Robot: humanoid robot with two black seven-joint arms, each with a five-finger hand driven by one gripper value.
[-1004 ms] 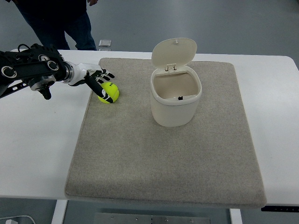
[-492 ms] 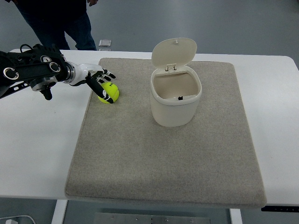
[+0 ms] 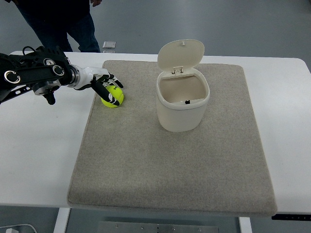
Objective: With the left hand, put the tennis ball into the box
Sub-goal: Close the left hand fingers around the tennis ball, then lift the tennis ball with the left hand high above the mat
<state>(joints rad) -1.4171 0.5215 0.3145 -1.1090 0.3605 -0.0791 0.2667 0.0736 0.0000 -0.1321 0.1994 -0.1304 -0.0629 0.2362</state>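
The left hand (image 3: 103,85) curls its black fingers (image 3: 101,90) over the tennis ball (image 3: 112,96), which sits on the grey mat (image 3: 170,160) directly under the fingertips. The open-lidded cream box (image 3: 182,99) stands well apart from the hand, on the ball's far side.

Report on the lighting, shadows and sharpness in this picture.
Top view: light is even and soft, with no glare on the white table. The box casts only a faint shadow on the mat; its inside is dimmer. Focus is sharp throughout; the left hand at the ball shows no motion blur. The table's far edge bows slightly, hinting at lens distortion.
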